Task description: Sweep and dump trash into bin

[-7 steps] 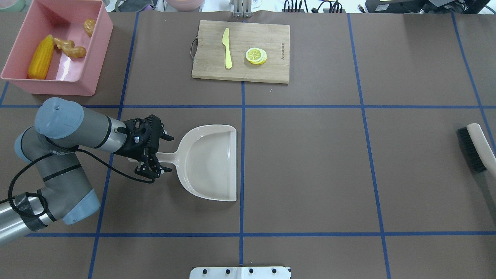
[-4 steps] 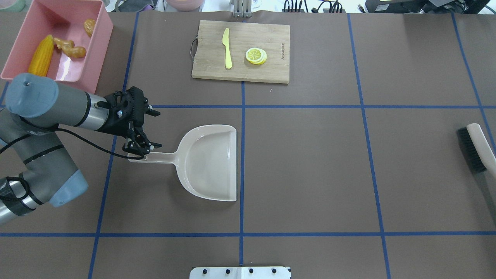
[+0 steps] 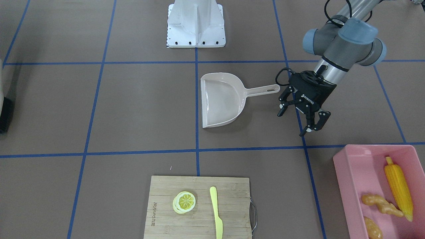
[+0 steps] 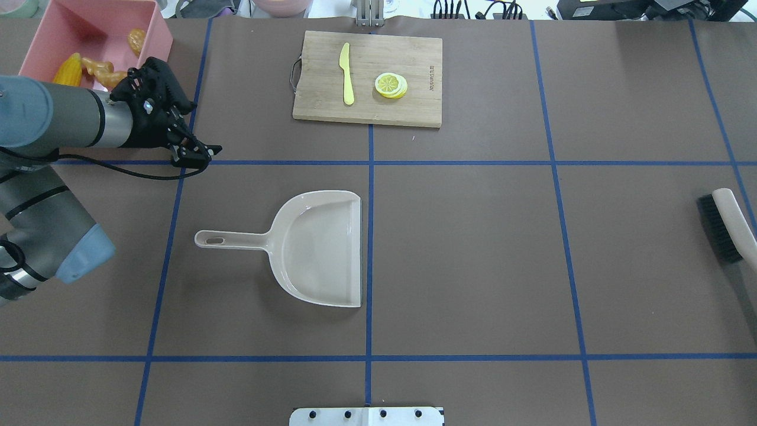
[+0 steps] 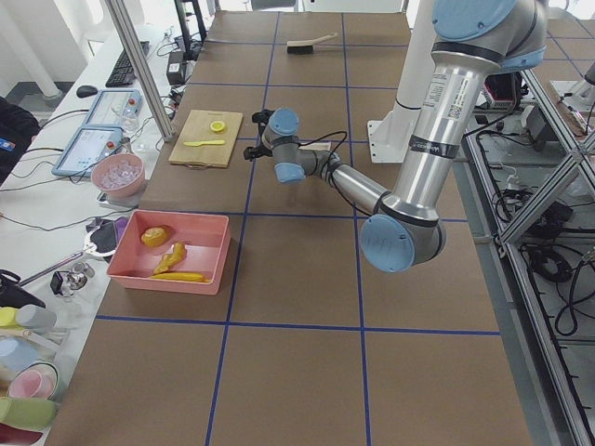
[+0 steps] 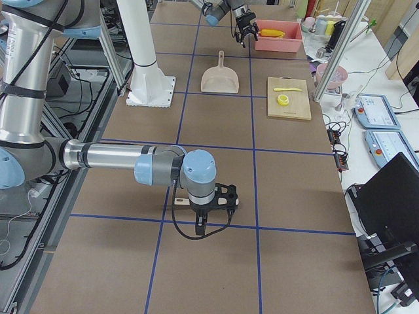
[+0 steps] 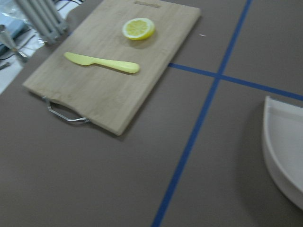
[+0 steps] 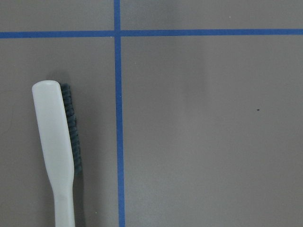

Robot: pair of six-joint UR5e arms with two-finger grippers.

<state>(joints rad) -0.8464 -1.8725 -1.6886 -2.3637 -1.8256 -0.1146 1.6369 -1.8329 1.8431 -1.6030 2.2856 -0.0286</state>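
While the left gripper (image 3: 297, 120) hangs between the handle end of the dustpan (image 3: 222, 99) and the bin (image 3: 372, 148), its jaws stand spread wide with nothing between them. It touches neither the dustpan nor the bin.

Bin: a pink plastic tub, rectangular, with low walls and a glossy floor. It sits at the table's far left corner as the overhead view shows it. It is somewhat larger than the dustpan.

Trash, all three pieces inside the bin:
- Corn cob (image 3: 398, 187): yellow, long and ribbed, with a short stub at one end. It lies lengthwise along one long wall.
- Ginger root (image 3: 382, 204): tan and knobbly, just beside the corn at mid-floor.
- Potato (image 3: 372, 229): orange-brown and rounded, near an end wall and apart from the ginger. The front view's lower edge cuts part of it off.

Dustpan: beige and empty, flat on the brown table (image 4: 473, 266) near the centre. Its straight lip lies along a blue tape line and its handle points toward the robot's left.

Right gripper (image 6: 201, 226): it shows only in the right side view, high over the table at the far right end, close to the brush (image 4: 724, 228). Whether it is spread or closed I cannot tell. Its wrist camera looks straight down on the brush, which has a cream back and dark bristles and lies beside a tape line.

Cutting board (image 4: 319, 71): wooden, at the table's far middle. It carries a yellow knife (image 4: 346, 74) and a lemon slice (image 4: 391, 84), which lie apart from each other.
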